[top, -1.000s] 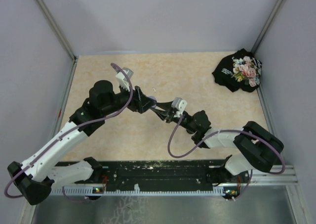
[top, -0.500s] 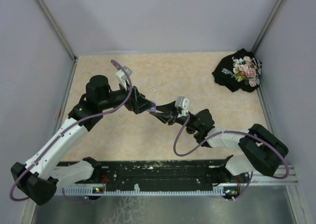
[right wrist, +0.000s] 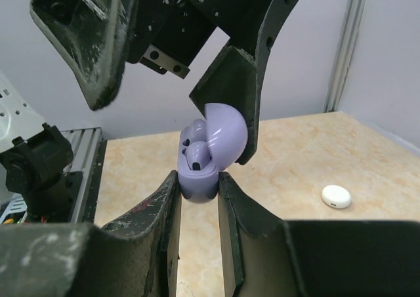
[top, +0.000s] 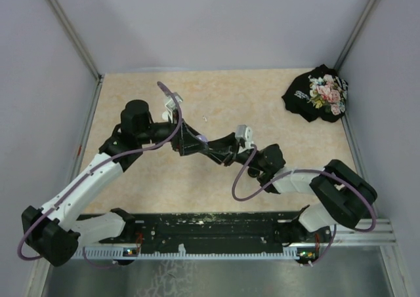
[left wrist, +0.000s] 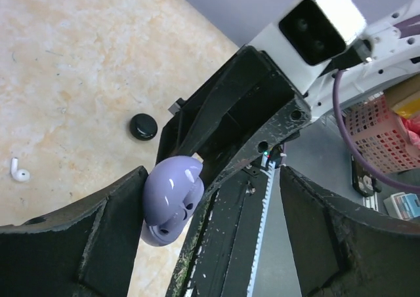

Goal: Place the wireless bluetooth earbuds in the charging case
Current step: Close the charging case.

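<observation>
Centre's jammed: left gripper (top: 193,143) and right gripper (top: 210,146) meet at the lavender charging case (right wrist: 220,136). Bare tabletop (top: 256,94) upper middle, while a floral cloth (top: 317,94) hogs the upper right.

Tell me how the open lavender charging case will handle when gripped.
The lavender charging case looks glossy and rounded, so it could slip or twist in the right gripper, which pinches only its base. Its raised lid is hinged, so a nudge from the open left gripper would probably swing it rather than shift the case.
</observation>
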You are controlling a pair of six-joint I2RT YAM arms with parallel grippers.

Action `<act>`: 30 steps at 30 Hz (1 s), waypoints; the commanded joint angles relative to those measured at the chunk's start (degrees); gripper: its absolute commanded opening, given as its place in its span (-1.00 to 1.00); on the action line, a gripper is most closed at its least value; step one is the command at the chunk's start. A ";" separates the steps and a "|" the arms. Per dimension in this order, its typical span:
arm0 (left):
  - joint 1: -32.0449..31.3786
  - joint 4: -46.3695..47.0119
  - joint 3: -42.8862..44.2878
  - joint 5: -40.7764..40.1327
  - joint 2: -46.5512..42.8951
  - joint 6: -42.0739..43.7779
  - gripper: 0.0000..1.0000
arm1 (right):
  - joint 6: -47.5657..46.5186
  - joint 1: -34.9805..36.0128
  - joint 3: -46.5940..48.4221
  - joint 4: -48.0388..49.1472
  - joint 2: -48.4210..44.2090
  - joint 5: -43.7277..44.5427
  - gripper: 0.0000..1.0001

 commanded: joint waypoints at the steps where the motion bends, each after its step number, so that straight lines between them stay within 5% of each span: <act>1: 0.28 6.05 0.17 6.07 -1.26 -1.35 0.67 | 3.74 -0.77 2.13 4.43 1.54 -2.10 -1.00; 8: 0.26 3.85 0.94 4.60 -2.76 1.05 0.67 | 4.30 -1.22 2.30 1.11 1.70 -1.98 -1.00; 13: 0.56 -6.48 4.28 -7.69 -3.72 7.29 0.71 | 6.87 -2.87 2.14 -3.57 0.09 -1.48 -1.00; 21: 0.94 -17.12 4.81 -41.00 -7.21 16.85 0.88 | 5.15 -5.87 6.58 -37.44 -8.28 5.95 -1.00; 30: 2.60 -16.11 -1.70 -59.73 -9.94 20.57 1.00 | 10.07 -15.18 8.79 -62.73 -14.83 9.15 -1.00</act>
